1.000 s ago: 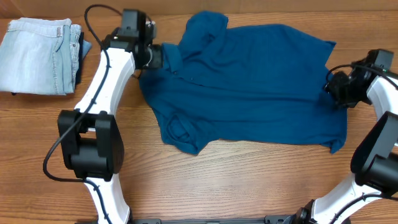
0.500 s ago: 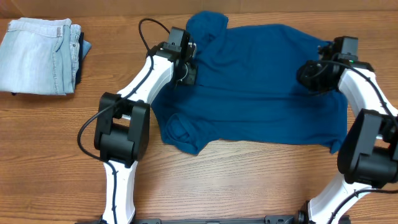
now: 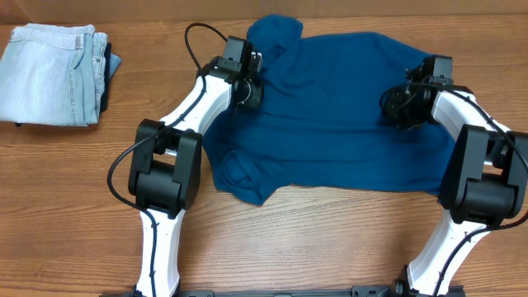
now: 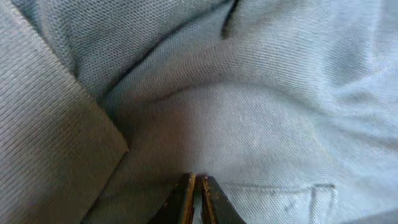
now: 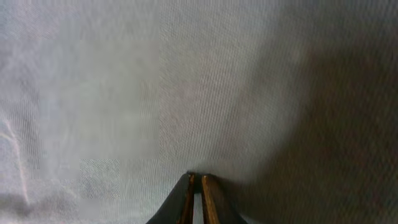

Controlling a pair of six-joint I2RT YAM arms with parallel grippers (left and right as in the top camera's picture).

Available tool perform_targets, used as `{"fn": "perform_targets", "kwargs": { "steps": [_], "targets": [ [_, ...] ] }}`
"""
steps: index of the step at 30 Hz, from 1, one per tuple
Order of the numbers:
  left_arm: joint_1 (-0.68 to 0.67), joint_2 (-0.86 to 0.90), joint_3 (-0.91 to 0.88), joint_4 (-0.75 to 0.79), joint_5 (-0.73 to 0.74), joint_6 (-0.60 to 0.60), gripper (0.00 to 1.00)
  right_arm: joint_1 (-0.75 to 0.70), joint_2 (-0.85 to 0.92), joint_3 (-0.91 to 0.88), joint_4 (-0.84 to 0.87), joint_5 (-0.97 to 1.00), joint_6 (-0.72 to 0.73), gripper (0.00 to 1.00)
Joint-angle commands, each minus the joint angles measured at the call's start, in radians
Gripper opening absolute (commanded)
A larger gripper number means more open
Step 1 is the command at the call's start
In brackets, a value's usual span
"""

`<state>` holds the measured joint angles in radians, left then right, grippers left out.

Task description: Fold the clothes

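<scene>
Deep teal-blue short-sleeved knit polo shirt (image 3: pixel 330 140) is spread over the middle and right of the brown wood-grain table (image 3: pixel 330 247), mostly flat, with fabric bunched at its top-left and lower-left corners. Left gripper (image 3: pixel 247 91) is set on the shirt's upper-left part, right gripper (image 3: pixel 400 107) on its upper-right part; both arms are reached in from the near edge. In the left wrist view the left gripper (image 4: pixel 196 182) is seen clenched, tips pressed together with shirt fabric creased around them, a stitched seam just beside. In the right wrist view the right gripper (image 5: pixel 194 178) is likewise clenched, tips nipped into smooth shirt cloth. Pale light-blue folded denim jeans (image 3: pixel 49 74) are left at the far-left corner of the table, well apart from the shirt and both arms.
</scene>
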<state>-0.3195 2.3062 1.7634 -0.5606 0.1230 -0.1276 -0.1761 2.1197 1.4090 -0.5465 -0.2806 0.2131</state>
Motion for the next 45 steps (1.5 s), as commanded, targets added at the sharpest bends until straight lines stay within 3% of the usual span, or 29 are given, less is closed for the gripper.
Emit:
{"fn": "perform_targets", "kwargs": {
  "steps": [1,11,20,23,26,30,36,39,45],
  "targets": [
    [0.0,0.051,0.011,0.029,-0.056,-0.011,0.1,0.002,0.085,0.012,0.046,0.054,0.004,0.1],
    [0.054,0.056,0.013,0.159,-0.082,-0.114,0.11,-0.032,0.129,0.02,0.268,0.121,0.003,0.1],
    [0.15,0.056,0.069,0.175,-0.029,-0.168,0.1,-0.084,0.127,0.135,0.156,0.062,-0.067,0.09],
    [0.158,0.055,0.126,0.152,-0.011,-0.164,0.1,-0.089,0.12,0.197,0.069,0.029,-0.092,0.2],
    [0.156,0.055,0.226,0.058,0.044,-0.123,0.09,-0.089,0.097,0.272,-0.046,-0.018,-0.114,0.52],
    [0.134,0.054,0.377,-0.167,0.064,-0.079,0.15,-0.089,0.043,0.342,-0.168,-0.077,-0.108,0.62],
    [0.089,0.049,0.586,-0.487,0.036,-0.05,0.22,-0.089,-0.047,0.386,-0.366,-0.118,-0.101,0.66],
    [0.053,0.015,0.689,-0.651,-0.075,-0.04,0.2,-0.089,-0.117,0.386,-0.484,-0.118,-0.108,0.66],
    [-0.032,-0.133,0.727,-0.799,-0.267,-0.026,0.2,-0.089,-0.264,0.386,-0.593,-0.117,-0.136,0.66]
  ]
}}
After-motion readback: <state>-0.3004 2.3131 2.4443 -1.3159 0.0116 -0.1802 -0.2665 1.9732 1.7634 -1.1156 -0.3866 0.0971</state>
